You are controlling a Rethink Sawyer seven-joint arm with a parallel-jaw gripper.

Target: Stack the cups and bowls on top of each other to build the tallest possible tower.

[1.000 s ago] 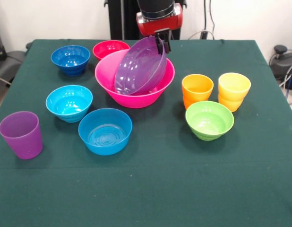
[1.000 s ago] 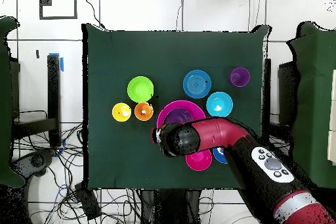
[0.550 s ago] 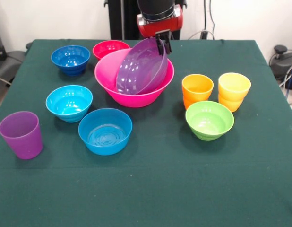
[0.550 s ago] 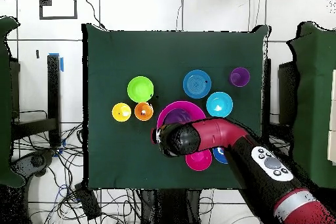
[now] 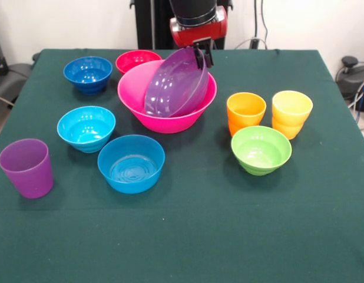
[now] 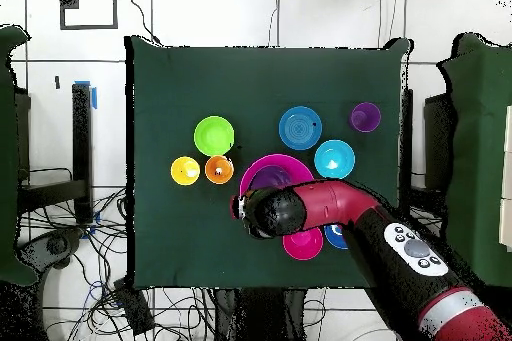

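Gripper (image 5: 201, 52) clamped on the far rim of the large purple bowl (image 5: 176, 85), hung steeply tilted below it, low edge resting inside the hot-pink bowl (image 5: 144, 103). Needed, by judgement, only levelling and letting go to nest there.

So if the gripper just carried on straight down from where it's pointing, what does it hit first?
The hot-pink bowl, most likely. The gripper points down, shut on the rim of the tilted purple bowl, whose lower side already sits inside the pink one. Depth is hard to judge.
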